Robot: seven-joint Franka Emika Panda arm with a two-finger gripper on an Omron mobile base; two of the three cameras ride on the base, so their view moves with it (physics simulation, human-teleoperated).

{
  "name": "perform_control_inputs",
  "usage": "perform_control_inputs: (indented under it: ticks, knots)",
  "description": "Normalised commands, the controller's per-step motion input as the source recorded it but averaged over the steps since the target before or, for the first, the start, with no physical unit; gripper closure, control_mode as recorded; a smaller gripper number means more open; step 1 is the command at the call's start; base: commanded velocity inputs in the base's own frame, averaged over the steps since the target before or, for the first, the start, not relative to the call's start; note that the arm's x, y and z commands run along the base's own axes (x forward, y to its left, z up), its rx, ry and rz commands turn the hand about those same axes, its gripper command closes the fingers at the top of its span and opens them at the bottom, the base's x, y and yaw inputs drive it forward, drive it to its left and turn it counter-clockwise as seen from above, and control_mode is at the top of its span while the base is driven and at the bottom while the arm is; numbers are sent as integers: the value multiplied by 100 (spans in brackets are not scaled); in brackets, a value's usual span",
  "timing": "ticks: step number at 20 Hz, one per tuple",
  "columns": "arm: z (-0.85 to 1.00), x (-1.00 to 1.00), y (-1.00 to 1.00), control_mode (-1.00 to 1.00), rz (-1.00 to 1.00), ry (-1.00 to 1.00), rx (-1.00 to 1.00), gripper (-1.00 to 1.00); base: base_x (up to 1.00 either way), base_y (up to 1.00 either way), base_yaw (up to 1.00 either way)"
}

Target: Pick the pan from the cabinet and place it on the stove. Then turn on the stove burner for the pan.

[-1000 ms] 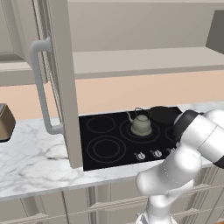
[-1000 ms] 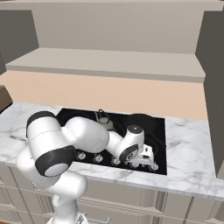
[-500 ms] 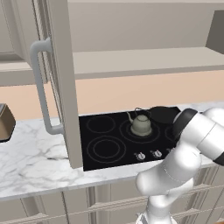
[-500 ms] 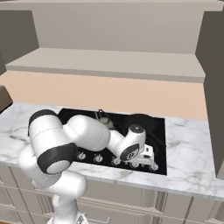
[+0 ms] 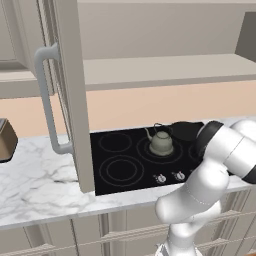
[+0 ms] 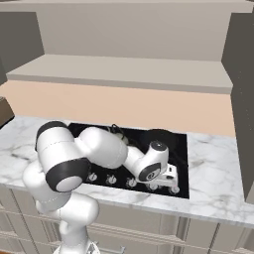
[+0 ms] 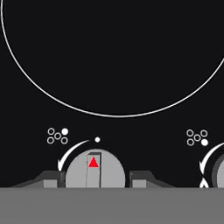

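Note:
The black pan [image 5: 184,131] sits on the stove [image 5: 120,150] at its back right ring, partly behind my arm; it also shows as the pan [image 6: 161,137] in the right base view. My gripper [image 6: 171,174] is down at the front right of the stove [image 6: 181,149], on the row of silver knobs. In the hand view the gripper [image 7: 97,179] has a round silver knob [image 7: 94,168] with a red triangle between its jaws. The fingertips [image 7: 52,179] stand just off its two sides. The cabinet [image 5: 150,70] shelf above is bare.
A grey-green kettle [image 5: 161,143] stands on the middle back ring, just left of the pan. The open cabinet door [image 5: 70,90] hangs over the stove's left edge. A brown appliance [image 5: 5,140] sits far left on the marble counter [image 5: 40,185]. A second knob [image 7: 216,170] lies right of the first one.
The fingers are still open around the knob. The arm has shifted slightly; the pan and kettle have stayed where they were.

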Motion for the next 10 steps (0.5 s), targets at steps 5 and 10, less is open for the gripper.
perform_control_inputs:
  ticks: [5, 10]
  knots:
    - [-22, -3, 4, -100, 0, 1, 0, 100, 0, 0, 0]
    - [-26, -11, 2, -100, 7, 0, 0, 100, 0, 0, 0]
